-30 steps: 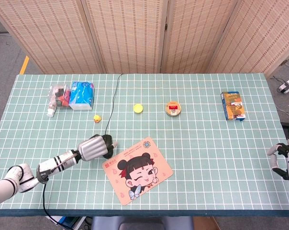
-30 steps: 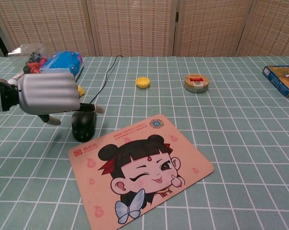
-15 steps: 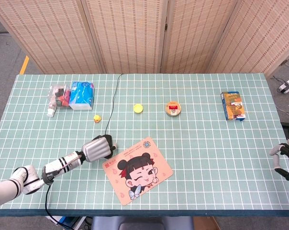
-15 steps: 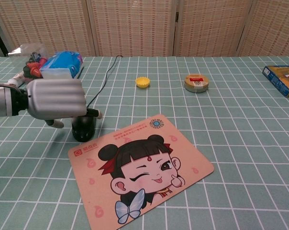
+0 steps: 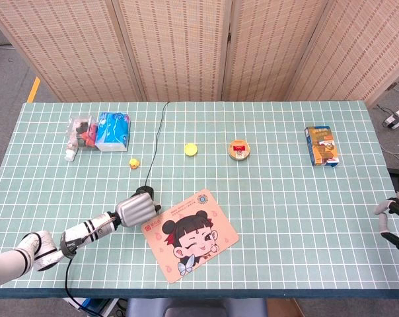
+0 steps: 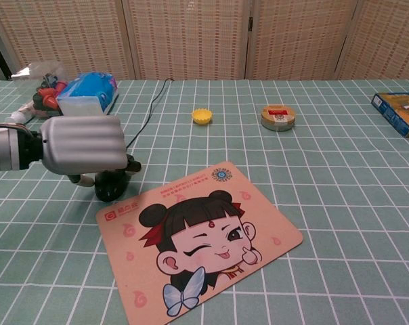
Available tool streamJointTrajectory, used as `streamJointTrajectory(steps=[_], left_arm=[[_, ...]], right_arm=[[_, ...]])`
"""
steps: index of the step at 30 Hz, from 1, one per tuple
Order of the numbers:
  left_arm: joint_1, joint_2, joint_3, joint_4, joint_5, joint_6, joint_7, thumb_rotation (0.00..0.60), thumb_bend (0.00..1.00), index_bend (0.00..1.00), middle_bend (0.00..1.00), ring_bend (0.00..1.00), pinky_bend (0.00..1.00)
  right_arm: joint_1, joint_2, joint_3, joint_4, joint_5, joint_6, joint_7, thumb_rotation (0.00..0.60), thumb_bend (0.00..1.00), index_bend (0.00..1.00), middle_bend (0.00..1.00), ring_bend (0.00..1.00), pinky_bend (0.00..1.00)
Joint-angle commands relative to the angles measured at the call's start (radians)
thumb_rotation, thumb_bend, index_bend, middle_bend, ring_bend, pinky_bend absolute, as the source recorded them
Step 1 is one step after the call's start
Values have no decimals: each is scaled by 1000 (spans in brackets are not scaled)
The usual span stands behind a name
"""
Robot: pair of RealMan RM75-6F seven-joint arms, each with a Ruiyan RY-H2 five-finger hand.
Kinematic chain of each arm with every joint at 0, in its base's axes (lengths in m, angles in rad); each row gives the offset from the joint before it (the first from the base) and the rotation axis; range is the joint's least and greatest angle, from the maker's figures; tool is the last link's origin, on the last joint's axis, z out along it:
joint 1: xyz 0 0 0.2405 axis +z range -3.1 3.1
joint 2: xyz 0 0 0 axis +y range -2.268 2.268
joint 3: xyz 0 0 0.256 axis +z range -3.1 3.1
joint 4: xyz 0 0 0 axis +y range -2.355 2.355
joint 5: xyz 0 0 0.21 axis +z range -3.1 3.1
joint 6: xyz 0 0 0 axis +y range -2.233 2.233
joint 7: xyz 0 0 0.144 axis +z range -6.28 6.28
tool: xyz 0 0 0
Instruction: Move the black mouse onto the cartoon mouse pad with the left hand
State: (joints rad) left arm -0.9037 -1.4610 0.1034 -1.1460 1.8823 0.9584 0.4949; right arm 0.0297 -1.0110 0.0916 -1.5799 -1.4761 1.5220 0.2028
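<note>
The black mouse (image 6: 112, 187) lies just off the upper left corner of the cartoon mouse pad (image 6: 198, 244), mostly hidden under my left hand (image 6: 82, 144). That hand covers the mouse from above, fingers down its right side and thumb at its left, gripping it. In the head view the left hand (image 5: 135, 209) sits at the left edge of the pad (image 5: 189, 234), and only slivers of black show around it. The mouse cable (image 5: 156, 135) runs to the far table edge. My right hand (image 5: 394, 221) hovers above the table's right edge, holding nothing.
A blue tissue pack (image 5: 112, 130) and a clear bag of small items (image 5: 80, 132) stand at the far left. A small yellow duck (image 5: 134, 162), a yellow cap (image 5: 191, 149), a round tin (image 5: 238, 150) and a snack box (image 5: 321, 145) lie across the far half.
My left hand has lowered and shifted onto the mouse, covering it and closing around it. The right hand has drawn slightly further off the right edge.
</note>
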Motion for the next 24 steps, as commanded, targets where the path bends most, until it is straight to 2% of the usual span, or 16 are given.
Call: streamJointTrajectory(steps=[1,15,19,24], left_arm=[[0,-1,0,-7,-2,2,3,600,110,542,1000,1000,1000],[-2,4,-14,-64,-18,-2,40,600,111,598,1000,1000,1000],[-1,26,-20,-118,-22,-1,63,600,111,612,1000,1000,1000],[10,76,-53,-276,-96,-57,155,600,111,617,1000,1000,1000]], right_arm=[[-1,1,0,0,-2,2,3,600,309,515,474,447,597],[-8,7,-1,5,-9,14,26,600,308,515,474,447,597],[-11,9,-1,5,-12,19,32,600,309,515,474,447,597],[-17,13,-4,4,-24,32,41,600,308,514,474,447,597]])
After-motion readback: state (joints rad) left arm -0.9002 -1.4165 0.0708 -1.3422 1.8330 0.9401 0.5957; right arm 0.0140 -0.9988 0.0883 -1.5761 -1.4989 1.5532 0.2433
